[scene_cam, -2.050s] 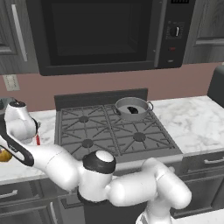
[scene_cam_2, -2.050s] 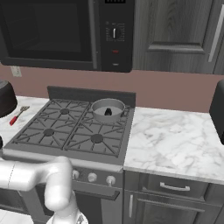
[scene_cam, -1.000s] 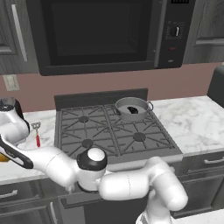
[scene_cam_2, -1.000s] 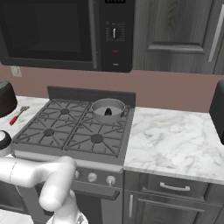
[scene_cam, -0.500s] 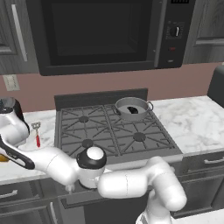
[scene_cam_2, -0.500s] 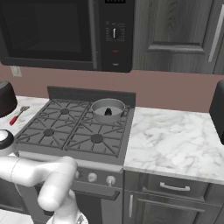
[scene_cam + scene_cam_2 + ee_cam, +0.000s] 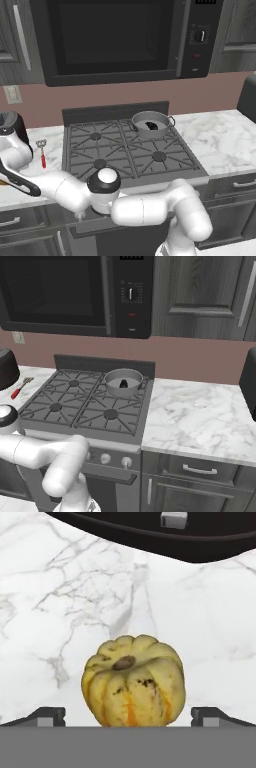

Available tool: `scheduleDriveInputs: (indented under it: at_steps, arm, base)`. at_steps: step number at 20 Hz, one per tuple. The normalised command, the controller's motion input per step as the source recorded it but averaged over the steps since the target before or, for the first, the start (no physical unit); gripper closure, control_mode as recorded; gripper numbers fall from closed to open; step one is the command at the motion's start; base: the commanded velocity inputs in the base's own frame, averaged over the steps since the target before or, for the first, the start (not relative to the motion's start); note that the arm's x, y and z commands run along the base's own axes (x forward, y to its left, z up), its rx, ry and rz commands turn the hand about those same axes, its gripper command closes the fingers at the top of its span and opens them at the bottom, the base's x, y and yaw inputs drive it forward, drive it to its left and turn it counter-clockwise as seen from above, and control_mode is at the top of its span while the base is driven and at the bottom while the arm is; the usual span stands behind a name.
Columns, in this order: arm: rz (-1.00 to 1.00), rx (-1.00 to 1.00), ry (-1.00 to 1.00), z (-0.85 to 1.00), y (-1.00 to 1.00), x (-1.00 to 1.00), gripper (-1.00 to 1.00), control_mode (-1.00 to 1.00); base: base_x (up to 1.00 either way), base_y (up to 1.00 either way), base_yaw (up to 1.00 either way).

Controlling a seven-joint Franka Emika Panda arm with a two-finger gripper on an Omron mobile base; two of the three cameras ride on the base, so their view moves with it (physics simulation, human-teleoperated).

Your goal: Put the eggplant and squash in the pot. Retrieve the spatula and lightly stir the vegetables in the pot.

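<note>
A white marble counter runs on both sides of a gas stove under a black microwave, and the work is on its left stretch. In the hand view the squash point(image 7: 134, 681), yellow with orange ribs and a brown stem scar, sits upright on the marble midway between the gripper point(image 7: 128, 716) tips, which stand spread as wide as they go, one at each side of it and clear of its skin; nothing is held. Over the last two seconds the arm has swung further left and lower across the near left counter, so this looks like the final descent onto the squash, with closing the fingers the likely next move. Just beyond the squash in the hand view is the curved base of a black appliance point(image 7: 150, 532), close enough that a lift should come straight up before travelling. Farther along, the spatula point(image 7: 42, 153) lies on the left counter beside the stove, red handle toward the near edge. Farthest, the pot point(image 7: 150, 123) sits on the rear right burner with the eggplant point(image 7: 153, 126) already inside as a dark shape.
</note>
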Motion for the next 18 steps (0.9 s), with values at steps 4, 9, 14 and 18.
scheduleDriveInputs:
  at_steps: [4, 9, 14, 18]
  arm:
    - [0.0, 0.0, -0.01, -0.2, 0.19, 0.06, -1.0, -1.0]
    - [0.0, 0.0, -0.05, -0.16, 0.11, 0.03, -1.0, -1.0]
    - [0.0, 0.0, -0.02, -0.12, 0.05, 0.0, -1.0, -1.0]
    - [-0.02, 0.0, -0.03, -0.1, 0.01, 0.0, -1.0, -1.0]
  base:
    - [0.0, 0.0, 0.0]
    - [0.0, 0.0, 0.0]
    - [0.0, 0.0, 0.0]
    - [0.0, 0.0, 0.0]
